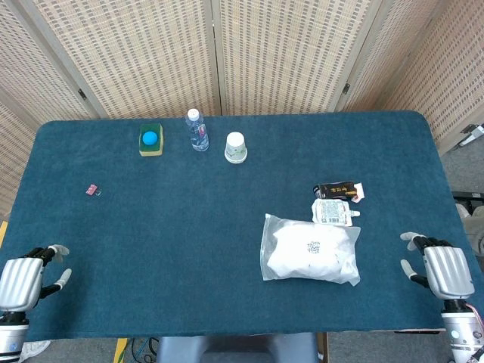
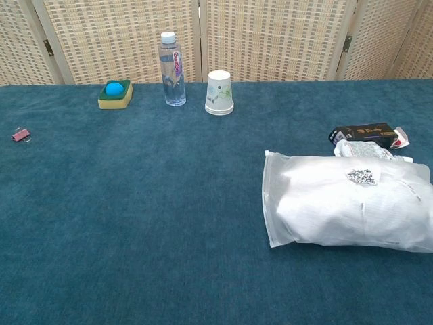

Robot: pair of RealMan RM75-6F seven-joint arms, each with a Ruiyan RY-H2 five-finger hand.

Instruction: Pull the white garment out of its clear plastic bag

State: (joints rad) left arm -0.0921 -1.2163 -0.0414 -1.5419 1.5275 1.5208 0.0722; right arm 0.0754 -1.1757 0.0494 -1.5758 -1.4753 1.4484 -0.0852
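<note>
- Our left hand [image 1: 23,278] is resting at the near left corner of the worktop [image 1: 174,227], fingers apart and holding nothing; only the head view is showing it.
- Our right hand [image 1: 442,268] is sitting at the near right edge, fingers likewise spread and empty, well apart from the bag.
- We are seeing the clear plastic bag [image 1: 310,249] lying flat on the blue worktop, right of centre and toward the near side, between the two hands but much closer to our right one.
- The white garment [image 2: 352,203] is lying folded inside the bag, a small label with a square code [image 2: 362,177] showing on top.
- Just beyond the bag a small white pouch [image 1: 334,212] is lying, and behind that a black box [image 1: 336,190]; in the chest view both are looking very close to the bag's far edge, whether touching we cannot tell.
- Along the far side we are noting a white paper cup [image 1: 236,147] standing upside down, a water bottle [image 1: 197,130] upright beside it, and a yellow-green sponge [image 1: 150,141] with a blue ball [image 1: 150,138] on top.
- A small pink clip [image 1: 92,190] is lying alone toward the left.
- Woven screens [image 1: 287,53] are standing behind the worktop.
</note>
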